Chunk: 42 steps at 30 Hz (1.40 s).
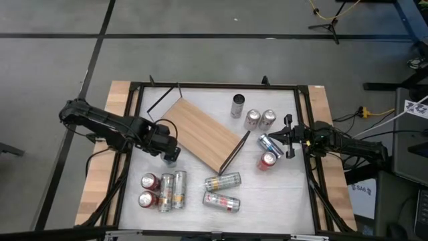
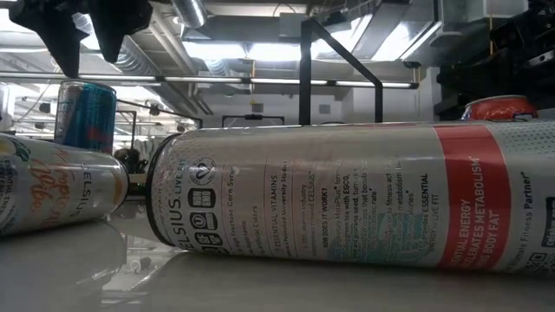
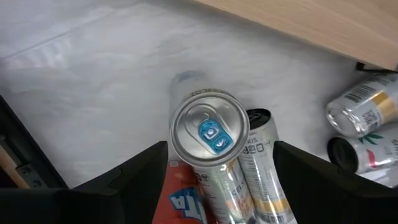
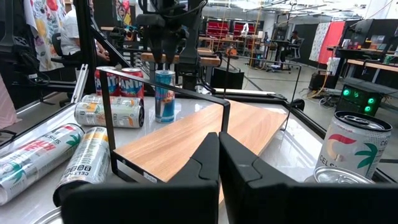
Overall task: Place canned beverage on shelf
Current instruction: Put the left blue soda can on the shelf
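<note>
The shelf (image 1: 200,134), a light-brown board on a thin black frame, sits askew on the middle of the table; it also shows in the right wrist view (image 4: 205,134). A blue can with a blue tab (image 3: 209,130) stands upright on its base by the shelf's left side. My left gripper (image 1: 170,152) is open just above this can (image 2: 85,113), with a finger out to each side of the can's top (image 3: 221,147), touching nothing. My right gripper (image 4: 217,162) is shut and empty at the table's right (image 1: 282,138), beside a lying blue can (image 1: 269,144).
Several cans lie or stand at the near left (image 1: 164,189). Two cans lie near the middle (image 1: 222,181), (image 1: 221,201). Three stand at the far side (image 1: 253,117), and a red one (image 1: 267,161) is at the right. A black rail frames the table (image 1: 221,86).
</note>
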Motion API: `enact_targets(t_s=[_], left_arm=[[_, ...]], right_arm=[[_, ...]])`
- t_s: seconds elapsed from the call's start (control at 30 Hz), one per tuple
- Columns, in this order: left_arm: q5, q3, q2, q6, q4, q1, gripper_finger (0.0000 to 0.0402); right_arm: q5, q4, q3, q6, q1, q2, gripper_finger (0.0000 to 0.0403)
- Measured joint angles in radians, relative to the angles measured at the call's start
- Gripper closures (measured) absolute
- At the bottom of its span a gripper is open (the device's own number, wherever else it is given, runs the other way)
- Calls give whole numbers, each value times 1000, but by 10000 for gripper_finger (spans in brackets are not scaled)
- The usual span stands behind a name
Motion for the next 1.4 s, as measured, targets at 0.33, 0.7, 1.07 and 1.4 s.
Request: enact_targets(t_s=[0.33, 0.7, 1.07, 1.4], left_arm=[[1, 0, 45, 3, 0, 0, 118], [-45, 0, 46, 0, 0, 0, 117], [-49, -29, 46, -31, 14, 0, 117], [-34, -76, 46, -53, 74, 0, 117]], right_arm=[[0, 0, 0, 0, 0, 0, 402], [0, -1, 0, 0, 0, 0, 402], [0, -1, 0, 0, 0, 0, 402], [0, -1, 0, 0, 0, 0, 402]])
